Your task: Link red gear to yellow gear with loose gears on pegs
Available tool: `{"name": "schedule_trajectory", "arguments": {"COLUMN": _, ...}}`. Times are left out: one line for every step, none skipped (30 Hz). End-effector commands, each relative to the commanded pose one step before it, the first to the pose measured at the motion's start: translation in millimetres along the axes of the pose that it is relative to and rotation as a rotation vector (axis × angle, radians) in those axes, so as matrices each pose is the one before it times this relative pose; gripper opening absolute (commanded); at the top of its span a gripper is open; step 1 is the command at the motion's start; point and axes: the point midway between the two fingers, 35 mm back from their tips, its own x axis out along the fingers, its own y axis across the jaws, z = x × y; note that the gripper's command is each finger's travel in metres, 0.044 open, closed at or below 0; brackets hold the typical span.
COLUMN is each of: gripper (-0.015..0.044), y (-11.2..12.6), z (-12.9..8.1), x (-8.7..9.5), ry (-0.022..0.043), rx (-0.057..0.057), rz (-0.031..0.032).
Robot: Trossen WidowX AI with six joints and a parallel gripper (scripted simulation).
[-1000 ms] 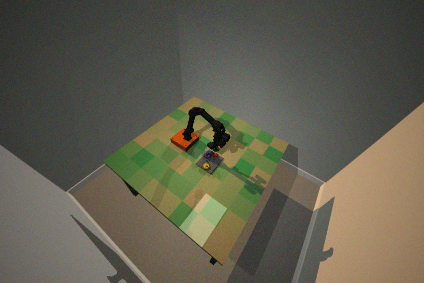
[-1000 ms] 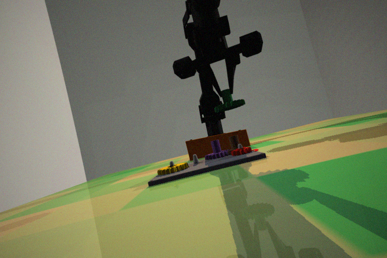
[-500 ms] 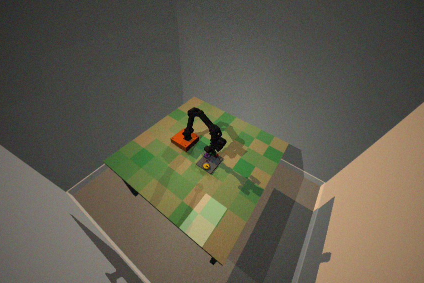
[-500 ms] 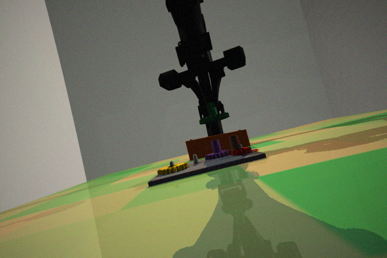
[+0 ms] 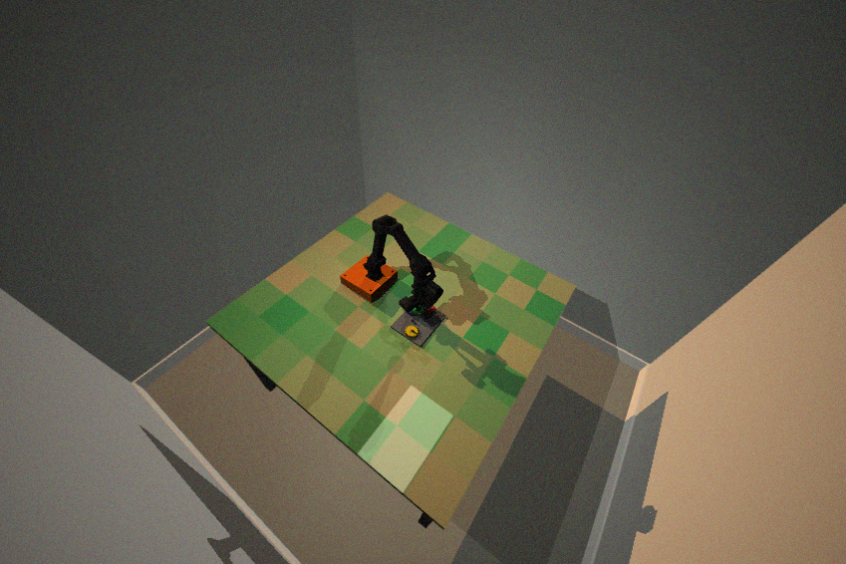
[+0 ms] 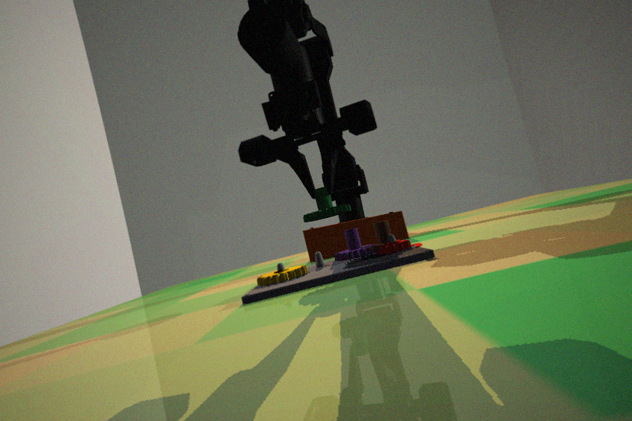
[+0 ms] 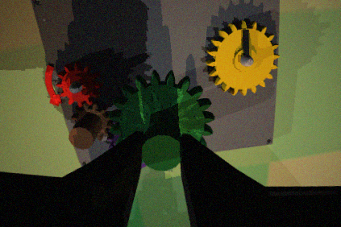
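My gripper is shut on the hub of the green gear and holds it level above the grey board. The yellow gear with its black stripe is on its peg. The red gear is at the other end, beside the brown gear. The purple gear sits low on the board, mostly hidden in the wrist view. A bare grey peg stands between purple and yellow; the green gear hides it in the wrist view.
The orange base of the arm stands behind the board. The tall hubs of the purple and brown gears rise near the held gear. The red arrow lies beside the red gear. Arm shadows darken part of the board.
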Motion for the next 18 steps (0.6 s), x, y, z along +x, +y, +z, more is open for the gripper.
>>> {"name": "schedule_trajectory", "arguments": {"gripper": 0.0, "y": -8.85, "z": -3.96, "x": 5.83, "ry": 0.00793, "rx": -0.0044, "rz": -0.00421}}
{"name": "schedule_trajectory", "arguments": {"gripper": 0.0, "y": -2.4, "z": -0.55, "x": 1.17, "ry": 0.00015, "rx": 0.0, "rz": -0.00011}}
{"name": "schedule_trajectory", "arguments": {"gripper": 0.0, "y": -2.39, "z": -0.58, "x": 1.16, "ry": 0.00015, "rx": 0.0, "rz": -0.0001}}
{"name": "schedule_trajectory", "arguments": {"gripper": 0.0, "y": -2.38, "z": -0.6, "x": 1.16, "ry": 0.00015, "rx": 0.0, "rz": -0.0001}}
{"name": "schedule_trajectory", "arguments": {"gripper": 0.0, "y": -2.37, "z": -0.63, "x": 1.16, "ry": 0.00016, "rx": 0.0, "rz": -0.00009}}
{"name": "schedule_trajectory", "arguments": {"gripper": 0.0, "y": -2.36, "z": -0.65, "x": 1.16, "ry": 0.00016, "rx": 0.0, "rz": -0.00009}}
{"name": "schedule_trajectory", "arguments": {"gripper": 0.0, "y": -2.35, "z": -0.67, "x": 1.16, "ry": 0.00017, "rx": 0.0, "rz": -0.00008}}
{"name": "schedule_trajectory", "arguments": {"gripper": 0.0, "y": -2.34, "z": -0.7, "x": 1.16, "ry": 0.00017, "rx": 0.0, "rz": -0.00008}}
{"name": "schedule_trajectory", "arguments": {"gripper": 0.0, "y": -1.92, "z": -0.59, "x": 0.96, "ry": 0.00014, "rx": 0.0, "rz": -0.00006}}
{"name": "schedule_trajectory", "arguments": {"gripper": 0.0, "y": -1.15, "z": -0.36, "x": 0.57, "ry": 0.00009, "rx": 0.0, "rz": -0.00004}}
{"name": "schedule_trajectory", "arguments": {"gripper": 0.0, "y": -0.38, "z": -0.12, "x": 0.19, "ry": 0.00003, "rx": 0.0, "rz": -0.00001}}
{"name": "schedule_trajectory", "arguments": {"gripper": 0.0, "y": 0.0, "z": 0.07, "x": -0.19, "ry": -0.00001, "rx": 0.0, "rz": 0.0}}
{"name": "schedule_trajectory", "arguments": {"gripper": 0.0, "y": 0.0, "z": 0.15, "x": -0.4, "ry": -0.00001, "rx": 0.0, "rz": 0.0}}
{"name": "schedule_trajectory", "arguments": {"gripper": 0.0, "y": -0.01, "z": 0.06, "x": -0.17, "ry": -0.00001, "rx": 0.0047, "rz": 0.0}}
{"name": "schedule_trajectory", "arguments": {"gripper": 0.0, "y": -0.02, "z": 0.13, "x": -0.35, "ry": -0.00001, "rx": 0.0097, "rz": 0.0}}
{"name": "schedule_trajectory", "arguments": {"gripper": 0.0, "y": -0.02, "z": 0.16, "x": -0.43, "ry": -0.00001, "rx": 0.0119, "rz": 0.0}}
{"name": "schedule_trajectory", "arguments": {"gripper": 0.0, "y": -0.02, "z": 0.07, "x": -0.18, "ry": -0.00001, "rx": 0.0162, "rz": 0.0}}
{"name": "schedule_trajectory", "arguments": {"gripper": 0.0, "y": -0.03, "z": 0.08, "x": -0.23, "ry": -0.00001, "rx": 0.0209, "rz": 0.0}}
